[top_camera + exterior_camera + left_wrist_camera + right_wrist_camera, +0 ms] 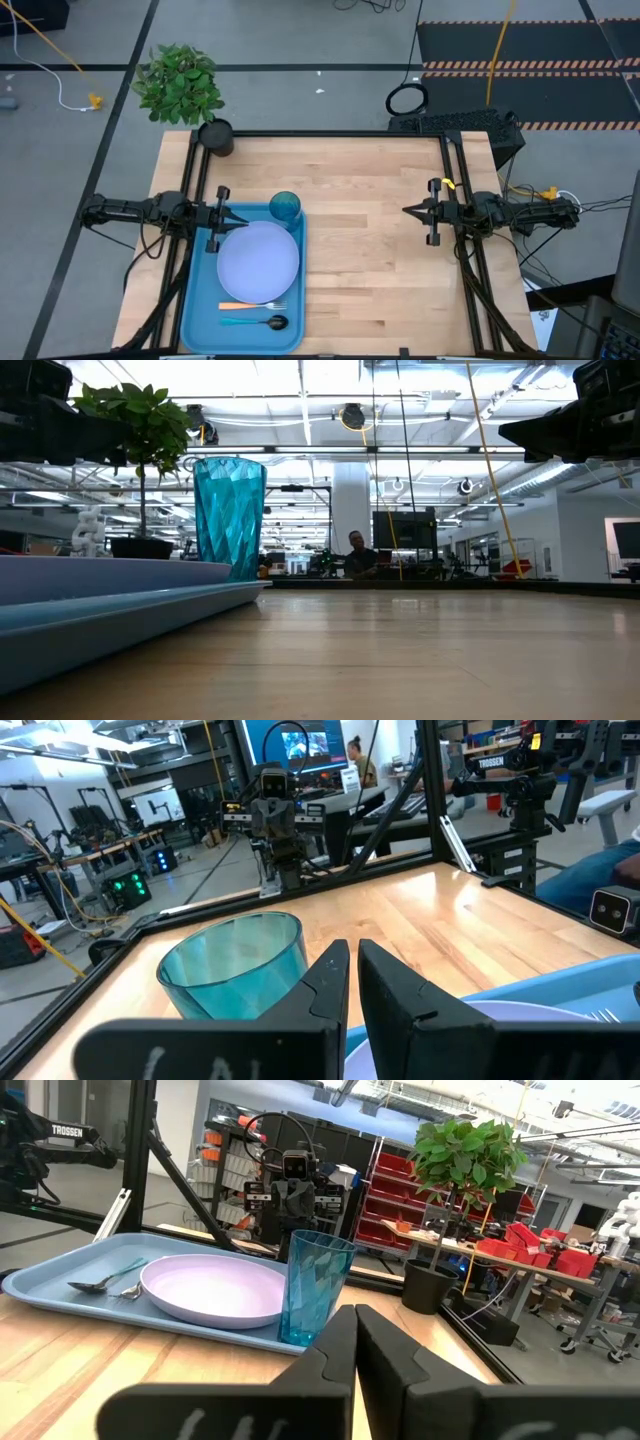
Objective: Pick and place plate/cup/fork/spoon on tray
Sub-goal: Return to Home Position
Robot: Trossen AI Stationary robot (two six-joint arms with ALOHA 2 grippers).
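The blue tray point(195, 300) lies on the table's near left part. On it rest the pale lavender plate point(258, 262), the teal cup point(285, 207) standing upright at the far right corner, the orange-handled fork point(252, 305) and the blue-handled spoon point(255, 322) along the near end. My left gripper point(243, 222) hovers level above the plate's far edge beside the cup point(235, 965), shut and holding nothing. My right gripper point(406, 210) waits at the table's right side, shut, pointing toward the tray point(40, 1280).
A potted green plant point(180, 85) stands at the far left corner, its black pot point(215, 137) on the table edge. Black frame rails run along the left, right and far sides. Bare wood point(370, 260) lies between the tray and the right arm.
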